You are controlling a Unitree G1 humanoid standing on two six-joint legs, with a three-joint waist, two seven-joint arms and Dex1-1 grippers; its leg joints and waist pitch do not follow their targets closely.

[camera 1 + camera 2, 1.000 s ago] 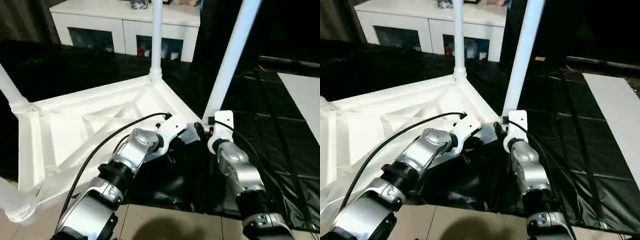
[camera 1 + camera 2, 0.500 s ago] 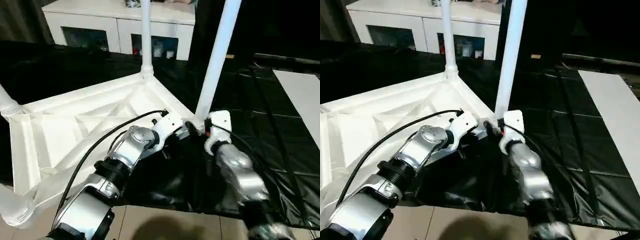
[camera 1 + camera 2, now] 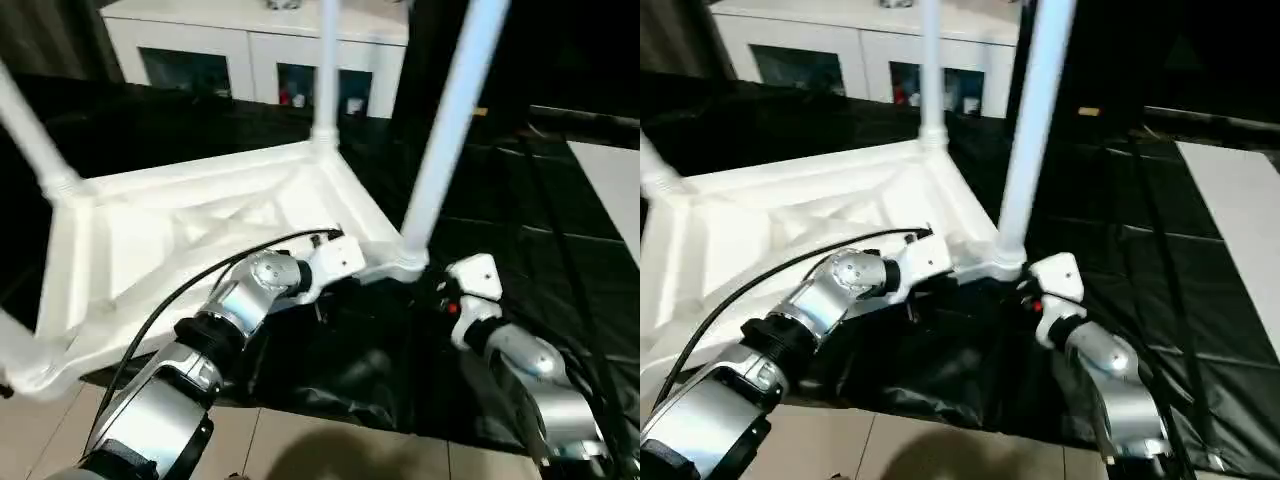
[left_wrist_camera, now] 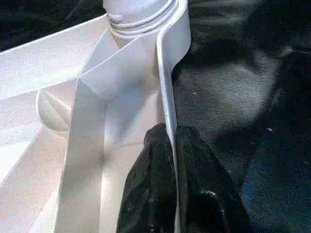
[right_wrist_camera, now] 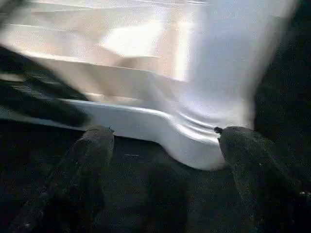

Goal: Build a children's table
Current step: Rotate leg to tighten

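Note:
The children's table lies upside down: its white ribbed tabletop [image 3: 180, 230] faces up on the black sheet. White legs stand in its corner sockets at the near right [image 3: 450, 130], at the back [image 3: 326, 70] and at the left [image 3: 35, 135]. My left gripper [image 4: 170, 133] is shut on the tabletop's thin rim wall, close to the near right socket [image 4: 141, 14]. My right gripper [image 5: 165, 141] is open just short of that leg's base [image 3: 1008, 262], one finger [image 5: 92, 145] off to each side, holding nothing.
A white cabinet [image 3: 260, 50] with dark glass doors stands at the back. A crinkled black sheet [image 3: 560, 230] covers the floor under and to the right of the table. Pale floor tiles [image 3: 300, 450] show in front, and a white panel [image 3: 610, 180] lies at far right.
My right gripper has opened wider and drawn back a little from the near right leg's base. The left gripper keeps its hold on the rim. The camera has shifted.

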